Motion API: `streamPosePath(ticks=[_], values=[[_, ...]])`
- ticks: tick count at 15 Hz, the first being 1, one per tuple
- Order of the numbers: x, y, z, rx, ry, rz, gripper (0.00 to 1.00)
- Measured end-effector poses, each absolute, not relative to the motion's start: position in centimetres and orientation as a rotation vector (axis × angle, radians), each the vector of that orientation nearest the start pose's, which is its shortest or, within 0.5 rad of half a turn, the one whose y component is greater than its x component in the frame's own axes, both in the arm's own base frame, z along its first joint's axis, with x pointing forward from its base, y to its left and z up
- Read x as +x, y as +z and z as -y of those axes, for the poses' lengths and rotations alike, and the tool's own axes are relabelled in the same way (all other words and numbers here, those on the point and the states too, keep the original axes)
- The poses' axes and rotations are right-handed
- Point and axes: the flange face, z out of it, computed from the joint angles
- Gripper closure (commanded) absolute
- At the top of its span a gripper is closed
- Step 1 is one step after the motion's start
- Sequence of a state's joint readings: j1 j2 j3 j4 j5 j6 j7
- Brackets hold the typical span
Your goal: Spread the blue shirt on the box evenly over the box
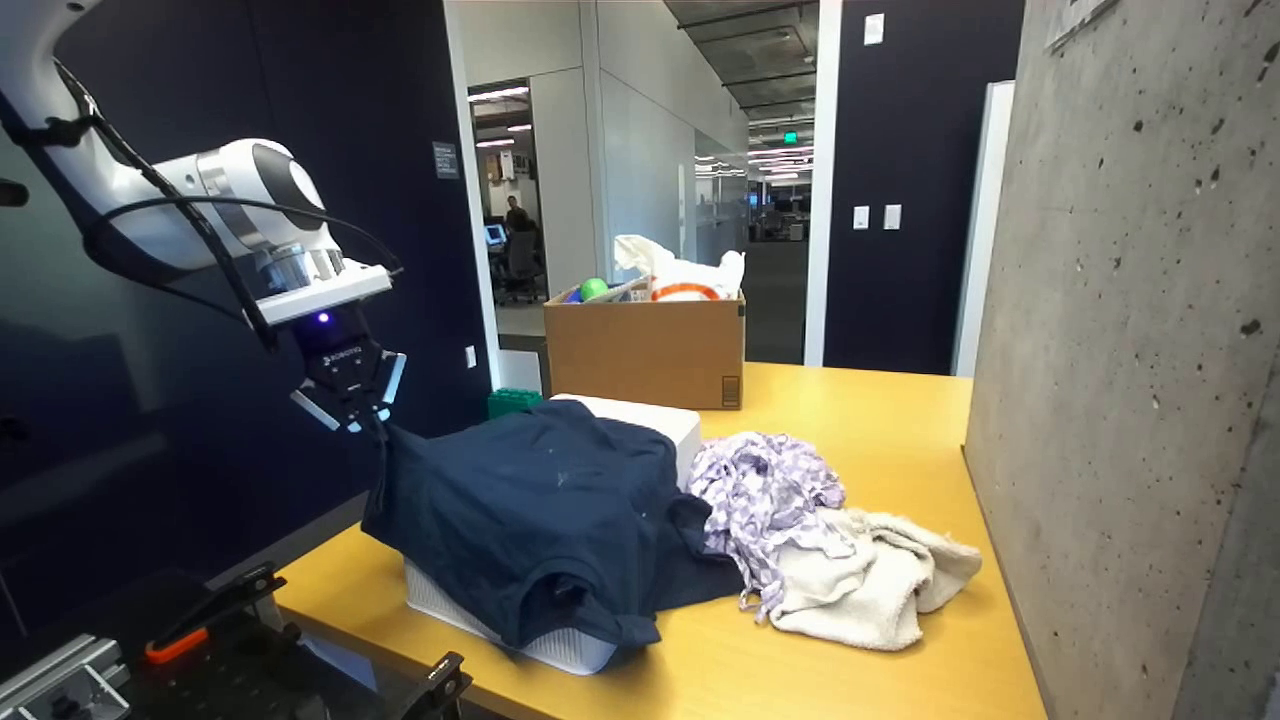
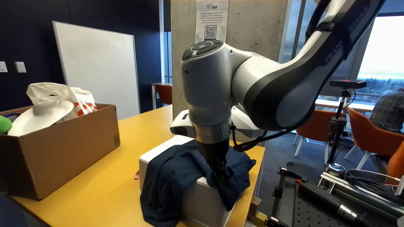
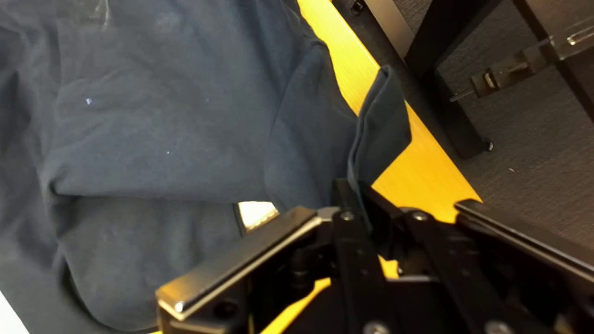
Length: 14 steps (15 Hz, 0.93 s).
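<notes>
The blue shirt [image 1: 540,490] lies draped across the box [image 1: 668,418] near an edge of the bench [image 1: 890,430], part of the white top bare. The pincer [image 3: 356,191] is clamped on a fold of the fabric. Just beside, I see a purple-white cloth [image 1: 765,485] partly covering a beige cloth [image 1: 870,585].

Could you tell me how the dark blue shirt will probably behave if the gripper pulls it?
The shirt is likely floppy, since it drapes in soft folds over the white box. Its edge pinched in the gripper looks thin, so it should probably be light. Loosely draped, it may also slide.
</notes>
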<state>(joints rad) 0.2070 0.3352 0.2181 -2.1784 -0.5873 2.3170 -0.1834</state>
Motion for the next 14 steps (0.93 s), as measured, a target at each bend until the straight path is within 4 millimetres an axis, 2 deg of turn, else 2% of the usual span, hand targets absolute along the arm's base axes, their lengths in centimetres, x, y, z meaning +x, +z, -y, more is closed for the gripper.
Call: streamPosePath(ticks=[2,5,10,14], values=[[50.2,22.1,-22.0,-2.989,0.231,1.732,0.6],[50.7,22.1,-21.9,-2.988,0.235,1.712,0.38],[51.7,23.8,-19.3,-3.037,0.331,1.692,0.01],[54.3,27.3,-14.8,-3.046,0.43,1.716,0.0]])
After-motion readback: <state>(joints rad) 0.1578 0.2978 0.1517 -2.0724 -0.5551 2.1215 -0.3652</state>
